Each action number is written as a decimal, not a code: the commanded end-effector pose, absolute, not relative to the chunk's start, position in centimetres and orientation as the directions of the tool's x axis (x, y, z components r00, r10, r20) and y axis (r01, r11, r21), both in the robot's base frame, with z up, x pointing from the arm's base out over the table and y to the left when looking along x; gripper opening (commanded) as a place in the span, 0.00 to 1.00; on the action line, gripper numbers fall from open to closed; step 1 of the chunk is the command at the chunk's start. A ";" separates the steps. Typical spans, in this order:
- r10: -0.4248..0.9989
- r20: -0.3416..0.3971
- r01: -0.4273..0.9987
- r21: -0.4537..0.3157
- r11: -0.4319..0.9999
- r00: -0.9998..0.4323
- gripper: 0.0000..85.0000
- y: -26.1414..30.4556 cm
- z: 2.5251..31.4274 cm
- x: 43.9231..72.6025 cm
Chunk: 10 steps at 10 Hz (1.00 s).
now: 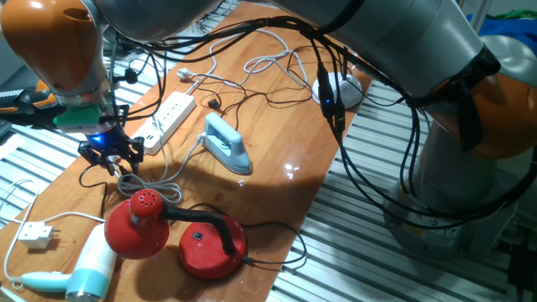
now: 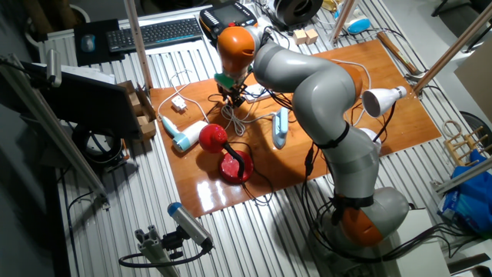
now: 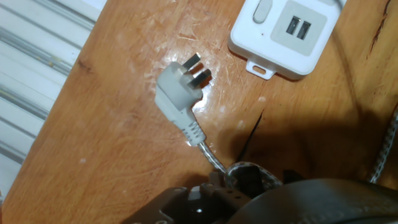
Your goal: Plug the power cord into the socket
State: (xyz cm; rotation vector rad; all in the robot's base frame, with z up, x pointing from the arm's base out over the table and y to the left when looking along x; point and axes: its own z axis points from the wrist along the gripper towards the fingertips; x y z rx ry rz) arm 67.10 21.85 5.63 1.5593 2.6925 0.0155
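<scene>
The socket, a long white power strip [image 1: 170, 117], lies at the back left of the wooden table; its end with USB ports shows in the hand view [image 3: 283, 34]. The thin black power cord [image 1: 252, 102] winds across the table behind the strip, with what looks like its small black plug [image 1: 216, 105] to the strip's right, well away from my gripper. My gripper [image 1: 111, 158] hangs low over the table at the strip's near end. In the hand view a white plug [image 3: 182, 90] lies flat, and its braided cord [image 3: 214, 160] runs in under my gripper [image 3: 239, 186]. The jaws are part open.
A blue iron [image 1: 228, 144] lies right of the strip. A red lamp [image 1: 138, 222] with a round base [image 1: 210, 245], a hair dryer [image 1: 88, 270] and a square white plug [image 1: 35, 235] sit at the front. The table's left edge [image 3: 81, 68] is close.
</scene>
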 end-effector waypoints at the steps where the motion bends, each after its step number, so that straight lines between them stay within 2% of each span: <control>1: 0.867 -0.023 0.867 0.022 0.498 -0.497 0.60 22.0 5.6 67.0; 6: 0.863 -0.035 0.863 0.026 0.505 -0.504 0.60 21.9 5.6 67.1; 7: 0.863 -0.042 0.863 0.024 0.505 -0.504 0.40 22.0 5.4 67.1; 10: 0.862 -0.046 0.862 0.027 0.506 -0.505 0.40 22.1 5.0 67.0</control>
